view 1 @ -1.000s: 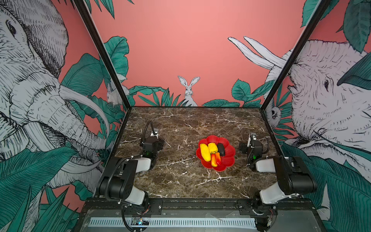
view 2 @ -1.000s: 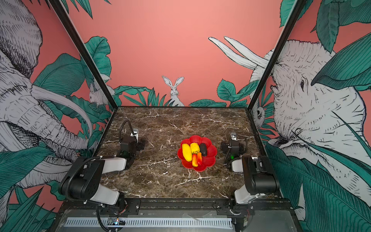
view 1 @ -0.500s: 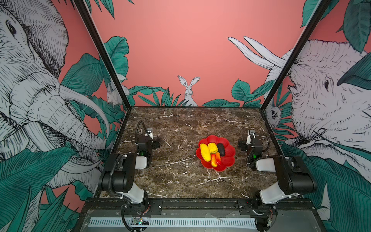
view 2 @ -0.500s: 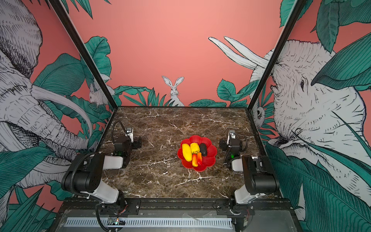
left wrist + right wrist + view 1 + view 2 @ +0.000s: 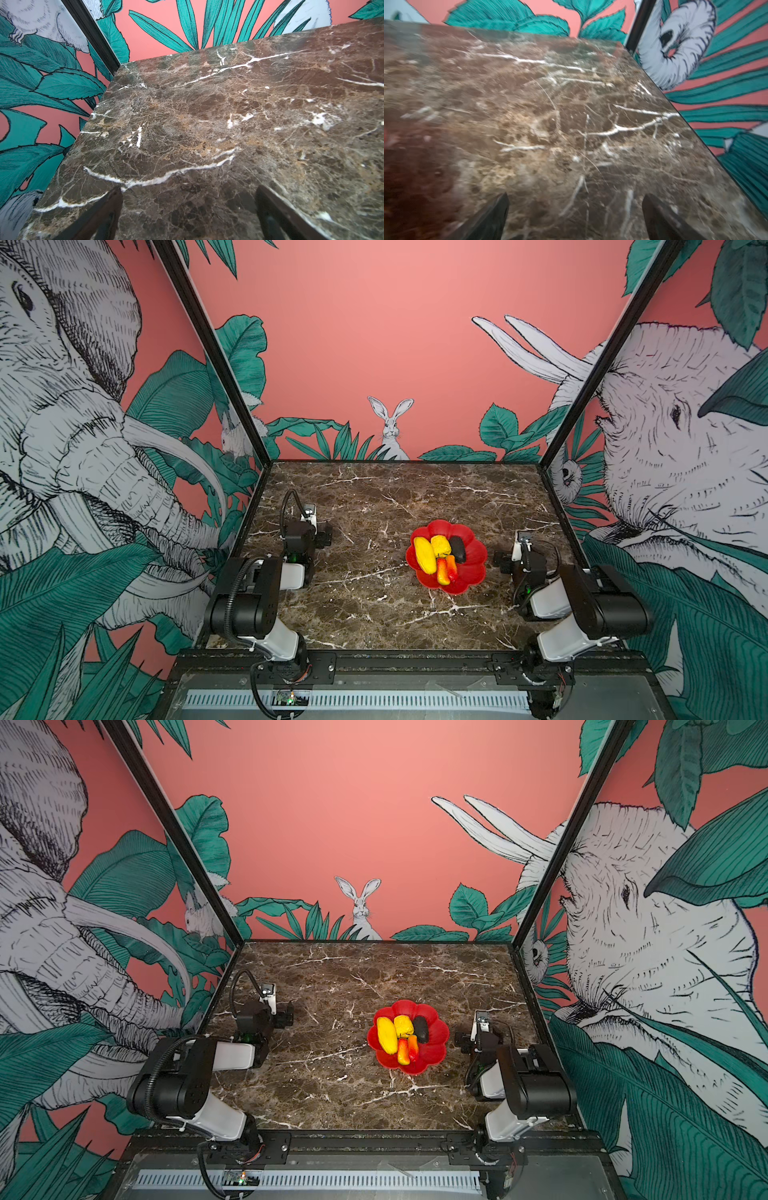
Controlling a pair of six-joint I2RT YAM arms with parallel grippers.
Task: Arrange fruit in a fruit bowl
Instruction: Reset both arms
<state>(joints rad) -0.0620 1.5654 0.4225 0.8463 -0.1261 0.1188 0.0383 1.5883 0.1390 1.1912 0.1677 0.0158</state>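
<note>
The fruit bowl (image 5: 473, 568) (image 5: 436, 1049), a red flower-shaped dish, sits right of the table's middle in both top views. The fruit lies inside it: a long yellow piece (image 5: 424, 554), a bumpy yellow one (image 5: 440, 545), a black oval (image 5: 458, 549) and two red-orange sticks (image 5: 446, 570). My left gripper (image 5: 318, 531) (image 5: 188, 193) rests low at the table's left side, far from the bowl, open over bare marble. To the right of the bowl and apart from it, my right gripper (image 5: 509, 556) (image 5: 575, 199) is open, with only marble between its fingers.
The marble tabletop (image 5: 374, 497) is walled in on the back and both sides by painted panels with black corner posts (image 5: 216, 364). Both arms are folded low near the front rail (image 5: 415, 659).
The left gripper has shifted a little along the table's left side while its arm folded back. The right gripper has moved slightly. The fruit and bowl have not moved.
</note>
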